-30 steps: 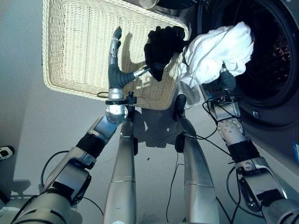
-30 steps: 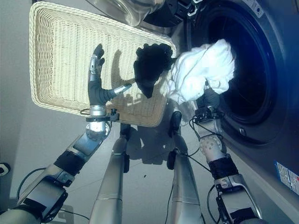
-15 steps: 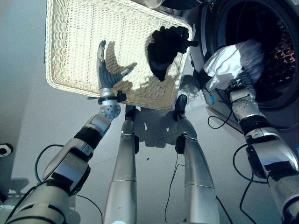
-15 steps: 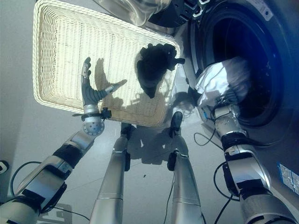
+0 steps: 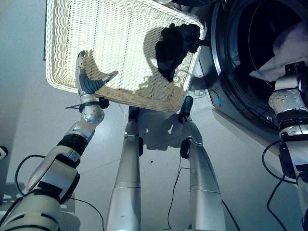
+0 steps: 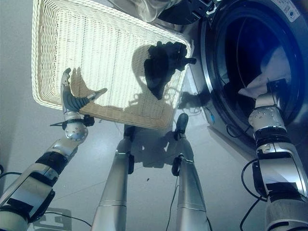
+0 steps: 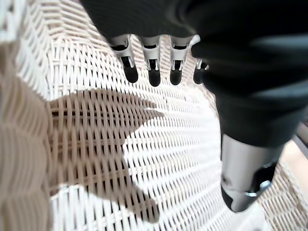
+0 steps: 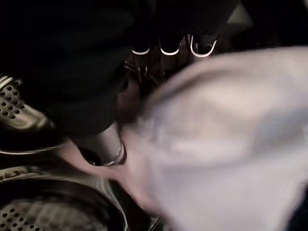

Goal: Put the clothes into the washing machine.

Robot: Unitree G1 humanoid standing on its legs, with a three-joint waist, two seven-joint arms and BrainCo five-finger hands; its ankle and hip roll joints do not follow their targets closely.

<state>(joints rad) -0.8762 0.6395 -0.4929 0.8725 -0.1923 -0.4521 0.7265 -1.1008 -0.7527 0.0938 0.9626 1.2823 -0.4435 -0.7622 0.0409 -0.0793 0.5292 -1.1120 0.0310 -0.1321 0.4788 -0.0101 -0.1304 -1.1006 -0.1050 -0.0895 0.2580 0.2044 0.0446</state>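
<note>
1. The left hand [image 5: 86,82] is held with fingers spread over the near edge of the wicker basket [image 5: 72,38].
2. A black garment [image 5: 173,43] is draped at the basket's right edge.
3. A white garment [image 6: 269,72] lies inside the washing machine [image 6: 211,72] drum against the right hand [image 8: 168,53]; its grip cannot be told.

The wicker basket [image 5: 72,43] is cream-white with a tight woven pattern, and the garment [image 5: 173,45] lying in it is black. The cloth [image 6: 269,72] in the washing machine [image 6: 211,91] is white against a dark drum ringed by a shiny silver rim; the floor [image 5: 24,125] is plain pale grey.
</note>
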